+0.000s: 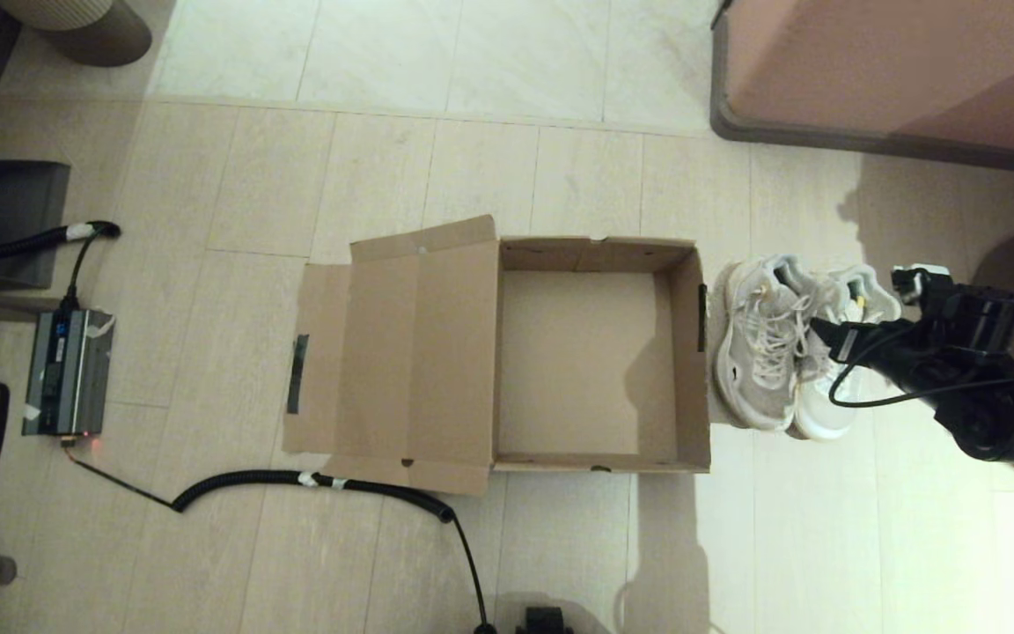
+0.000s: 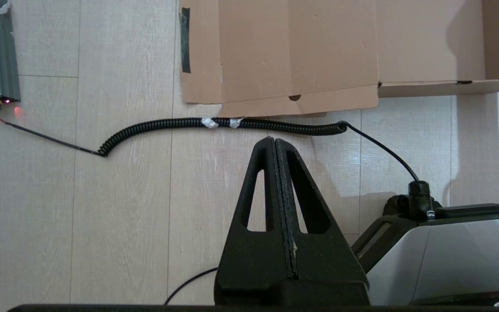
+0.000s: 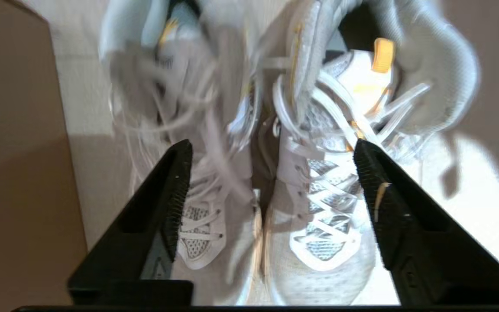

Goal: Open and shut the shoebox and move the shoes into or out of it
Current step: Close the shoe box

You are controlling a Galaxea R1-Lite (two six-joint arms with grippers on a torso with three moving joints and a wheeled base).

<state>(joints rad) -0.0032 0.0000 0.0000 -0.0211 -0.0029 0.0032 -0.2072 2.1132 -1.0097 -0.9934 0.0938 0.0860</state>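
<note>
The right gripper [image 3: 267, 182] hangs over the shoes [image 1: 780, 348] with its jaws spread wide and holding nothing. In the right wrist view one finger stands over each shoe's lacing, so the pair lies directly under and between the jaws, seemingly just let go. The shoes stand side by side, touching, on the floor [image 1: 560, 572] just beside the right-hand wall of the shoebox [image 1: 591, 255]. Their long axes run parallel to that wall, away from and toward the robot, with the toes pointing toward the robot and the heel openings on the far side. The jaws open across that axis, spanning the two shoes' inner sides, which looks like the release of the pair. The right arm is plainly the nearer one.

The shoebox is open and empty, its lid flap [image 1: 384, 352] folded out flat to the robot's left, so the shoes would travel left over the wall to go in. The left gripper [image 2: 275, 182] is parked low near the robot's base, jaws pressed together on nothing, near a coiled cable [image 2: 232, 125] by the box's near edge.
</note>
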